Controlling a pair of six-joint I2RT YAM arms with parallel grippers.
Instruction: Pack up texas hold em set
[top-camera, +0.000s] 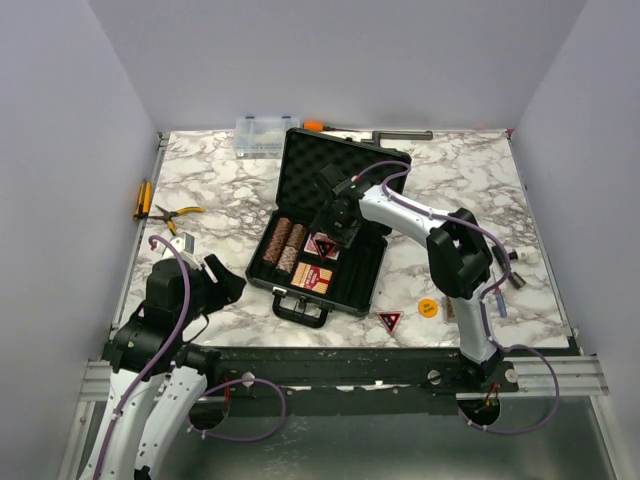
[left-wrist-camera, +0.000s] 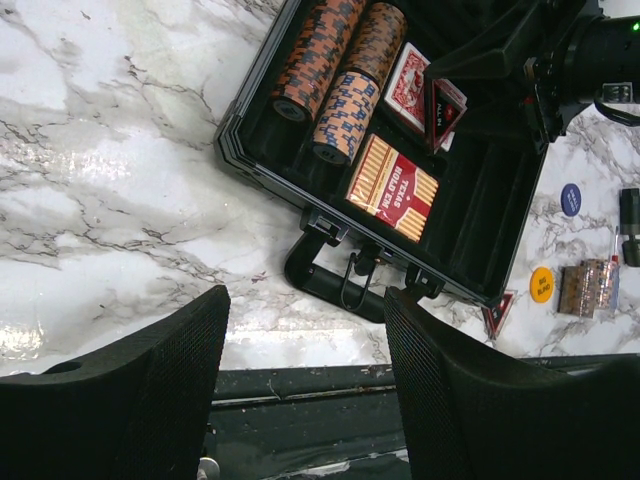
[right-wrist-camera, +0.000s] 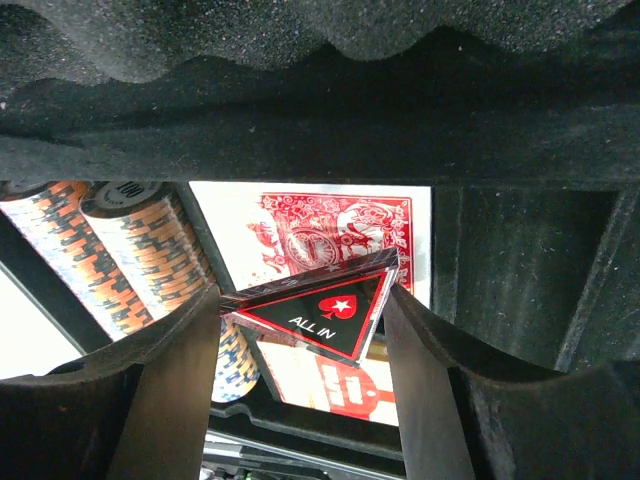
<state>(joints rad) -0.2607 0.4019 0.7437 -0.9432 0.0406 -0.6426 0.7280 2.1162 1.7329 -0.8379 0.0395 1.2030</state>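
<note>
Pinching the triangular ALL IN token (right-wrist-camera: 322, 312) on edge, your right end effector (right-wrist-camera: 300, 305) hangs inside the open black case (top-camera: 362, 272), low over a red card deck (right-wrist-camera: 335, 232) in the middle of the tray. Two brown chip stacks (top-camera: 283, 244) lie side by side in the case's left compartments, and a boxed deck (left-wrist-camera: 392, 188) sits at the case's front, just behind the handle (left-wrist-camera: 330, 275). Your left end effector (left-wrist-camera: 305, 300) has its fingers spread with nothing between them, hovering off the case's front left corner.

Loose on the tabletop (top-camera: 450, 190), a second triangular token (top-camera: 389, 321) lies just in front of the case's right front corner. Further right of the case sit an orange round token (top-camera: 428, 307), a short chip stack (left-wrist-camera: 585, 288) and a blue round token (left-wrist-camera: 570, 198). Yellow-handled pliers (top-camera: 180, 212) lie well left of the case, and a clear organiser box (top-camera: 260, 135) sits behind its raised lid (top-camera: 320, 160).
</note>
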